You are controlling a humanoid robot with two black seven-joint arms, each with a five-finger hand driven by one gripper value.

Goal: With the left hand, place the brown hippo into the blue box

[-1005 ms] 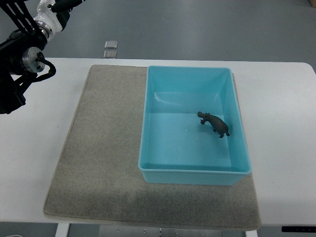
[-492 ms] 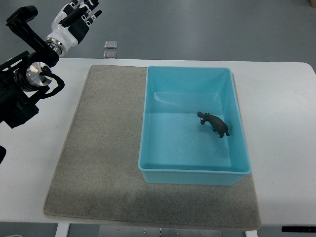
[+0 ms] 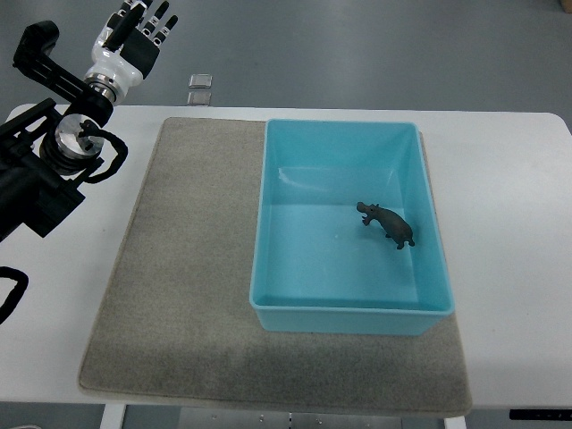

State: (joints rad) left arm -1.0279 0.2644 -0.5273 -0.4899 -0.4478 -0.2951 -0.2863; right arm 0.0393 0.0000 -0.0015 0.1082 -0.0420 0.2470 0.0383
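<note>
The brown hippo stands on the floor of the blue box, right of its middle. The box sits on the right part of a grey mat. My left hand is at the top left, past the table's far edge, well away from the box. Its fingers are spread and hold nothing. The left arm comes in from the left edge. No right arm shows.
The white table lies under the mat. Two small grey squares lie on the floor beyond the table's far edge. A black cable loop shows at the left edge.
My left arm has swung further into view from the left. The hand, cut off at the top edge one second ago, now shows with spread fingers. The hippo and box have not moved.
</note>
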